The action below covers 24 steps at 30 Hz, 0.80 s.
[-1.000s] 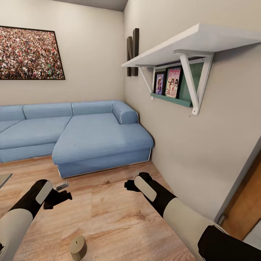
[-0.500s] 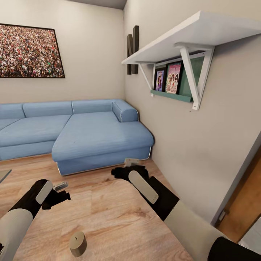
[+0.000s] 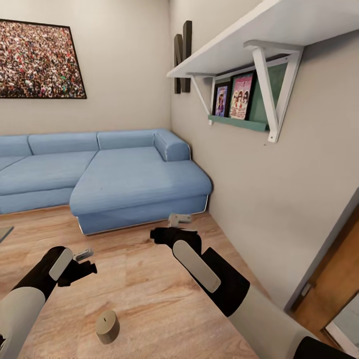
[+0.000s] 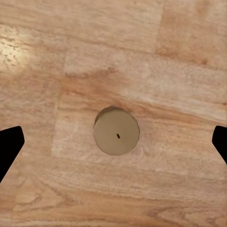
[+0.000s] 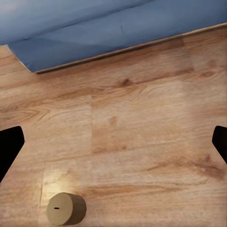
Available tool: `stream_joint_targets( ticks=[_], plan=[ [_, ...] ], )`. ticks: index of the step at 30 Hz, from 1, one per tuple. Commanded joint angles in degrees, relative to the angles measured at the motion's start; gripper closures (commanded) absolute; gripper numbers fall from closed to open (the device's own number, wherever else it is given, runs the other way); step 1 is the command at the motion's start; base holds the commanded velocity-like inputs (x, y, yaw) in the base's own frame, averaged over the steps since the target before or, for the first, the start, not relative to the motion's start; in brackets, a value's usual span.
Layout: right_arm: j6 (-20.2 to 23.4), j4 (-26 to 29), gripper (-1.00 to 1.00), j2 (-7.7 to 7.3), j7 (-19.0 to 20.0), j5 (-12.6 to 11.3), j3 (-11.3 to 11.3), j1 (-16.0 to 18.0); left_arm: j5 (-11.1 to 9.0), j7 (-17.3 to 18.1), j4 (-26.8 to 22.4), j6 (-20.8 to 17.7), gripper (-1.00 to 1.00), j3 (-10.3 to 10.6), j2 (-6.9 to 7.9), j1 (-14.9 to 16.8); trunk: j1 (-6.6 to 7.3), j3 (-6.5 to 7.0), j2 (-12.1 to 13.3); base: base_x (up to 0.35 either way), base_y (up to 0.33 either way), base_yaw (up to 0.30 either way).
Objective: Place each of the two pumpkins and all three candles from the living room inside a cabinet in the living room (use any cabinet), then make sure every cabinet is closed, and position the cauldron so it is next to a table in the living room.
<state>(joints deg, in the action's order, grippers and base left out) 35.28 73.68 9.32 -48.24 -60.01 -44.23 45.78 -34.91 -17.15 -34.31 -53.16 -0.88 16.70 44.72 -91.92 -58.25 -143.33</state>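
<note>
Stubby grey-beige cylinder candle stands upright on the wooden floor, directly under the spread left end effector; right end effector, also spread, is farther.

We see a blue corner sofa set against the back wall and reaching into the room's corner, standing on a wood-plank floor. Above it hangs a framed crowd picture. On the side wall, a white shelf rests on triangular brackets; beneath it a green ledge carries two framed prints. Dark letters are mounted near the corner.
</note>
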Motion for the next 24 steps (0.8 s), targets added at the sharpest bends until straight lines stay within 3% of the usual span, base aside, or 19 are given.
stream_joint_targets(
  ticks=[1,17,24],
  plan=[
    [0.1,0.1,-1.0,0.0,-0.5,-0.4,-0.1,0.1,-0.6,-0.5,-0.1,-0.1,-1.0,-0.1,0.0,0.0,-0.01,-0.29,0.0,0.0,0.0,0.0],
    [0.1,0.5,-1.0,0.0,-0.6,-0.4,-0.1,0.0,-0.5,-0.3,-0.3,2.3,-1.0,0.1,0.0,0.0,-0.42,-3.83,-0.3,0.0,0.0,0.0],
    [0.1,0.5,-1.0,0.0,-0.6,-0.4,-0.1,0.0,-0.5,-0.3,-0.1,4.5,-1.0,2.2,0.0,0.0,-0.6,-5.38,-0.4,0.0,0.0,0.0]
  ],
)
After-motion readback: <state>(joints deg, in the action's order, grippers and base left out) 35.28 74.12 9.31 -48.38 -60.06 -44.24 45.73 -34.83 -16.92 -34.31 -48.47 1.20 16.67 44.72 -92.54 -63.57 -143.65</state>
